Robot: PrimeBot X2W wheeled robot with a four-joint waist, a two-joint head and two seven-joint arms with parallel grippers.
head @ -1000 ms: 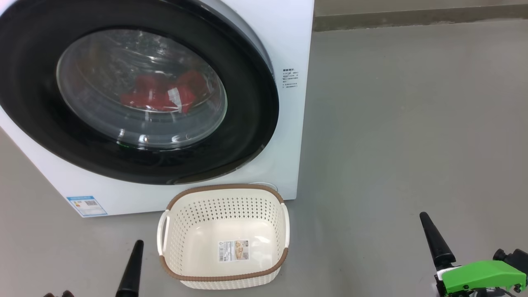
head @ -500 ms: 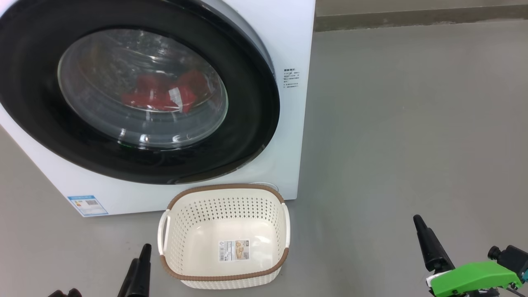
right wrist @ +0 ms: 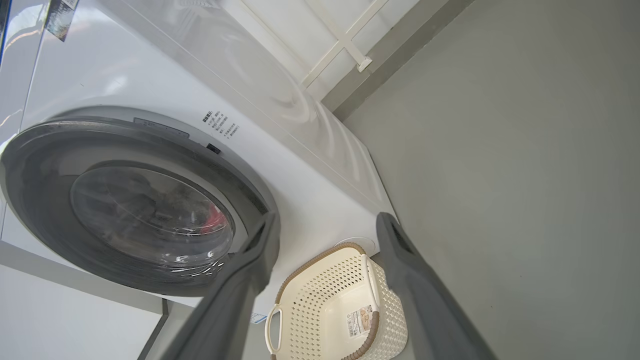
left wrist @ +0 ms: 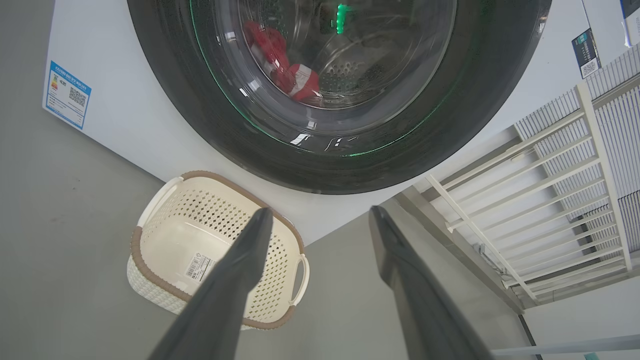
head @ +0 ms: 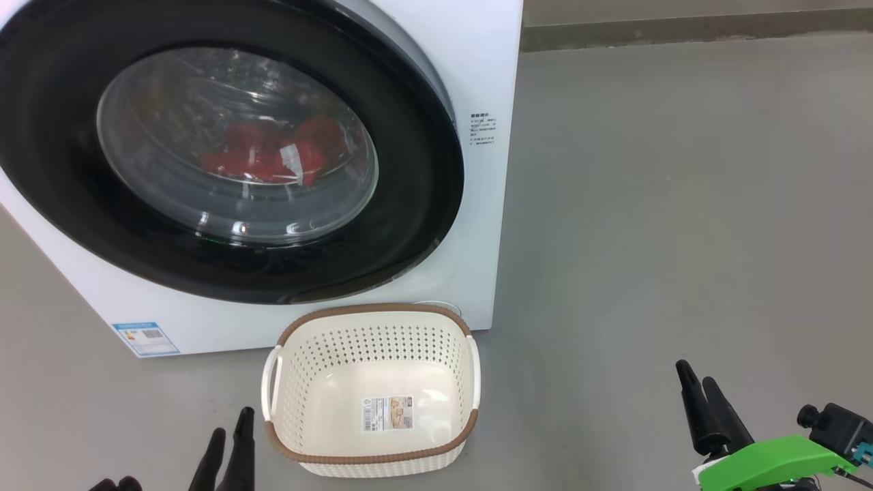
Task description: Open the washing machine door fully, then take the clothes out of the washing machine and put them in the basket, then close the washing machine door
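Washing machine door (head: 423,191) is slightly ajar. Left claw (head: 232,423) and right claw (head: 694,373) are both spread wide and hold nothing, high above the floor (head: 648,204). Between them, nearer to the left claw, the basket (head: 372,310) stands on the floor, just in front of the washing machine (head: 491,204). Red clothes (head: 273,153) lie inside, behind the door glass.

Red clothes (head: 269,157), cream brown-rimmed basket (head: 372,458)

Nothing is legible: tiny black print (head: 481,129) and a blue QR sticker (head: 146,338) on the washing machine (head: 494,225), a barcode label (head: 387,413) in the basket (head: 372,309).
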